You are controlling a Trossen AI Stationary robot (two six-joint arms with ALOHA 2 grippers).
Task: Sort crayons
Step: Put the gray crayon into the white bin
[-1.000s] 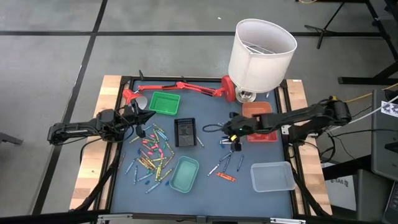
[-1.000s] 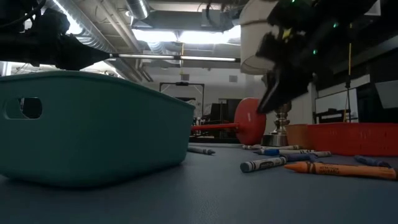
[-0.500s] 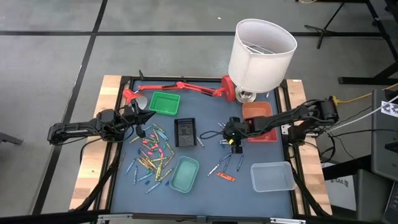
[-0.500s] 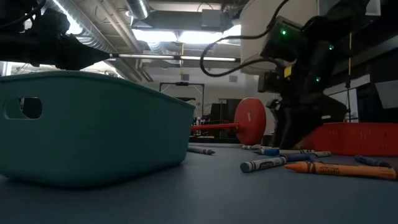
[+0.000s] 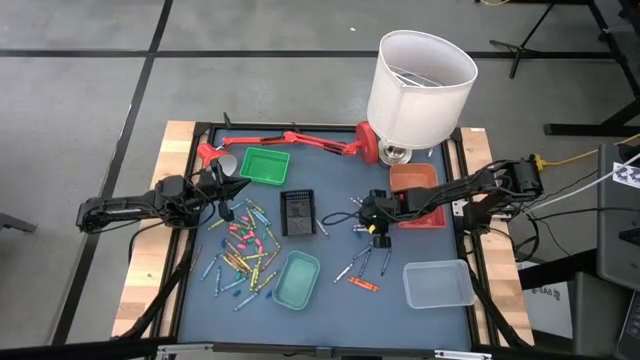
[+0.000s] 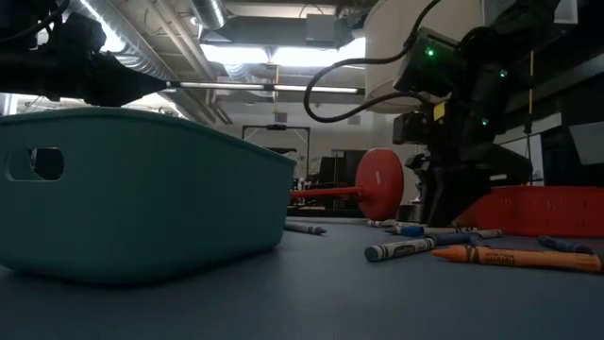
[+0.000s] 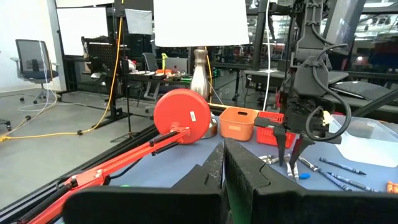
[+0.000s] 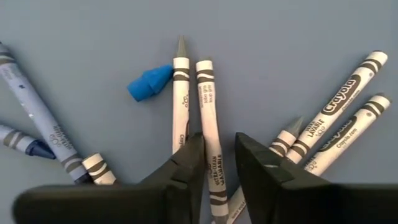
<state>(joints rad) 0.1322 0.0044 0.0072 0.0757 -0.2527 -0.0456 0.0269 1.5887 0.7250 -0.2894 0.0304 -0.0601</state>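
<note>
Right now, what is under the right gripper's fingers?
The right gripper is down on the blue mat, its fingers either side of a white-wrapped crayon; another lies alongside. The left finger covers the latter's lower end.
</note>
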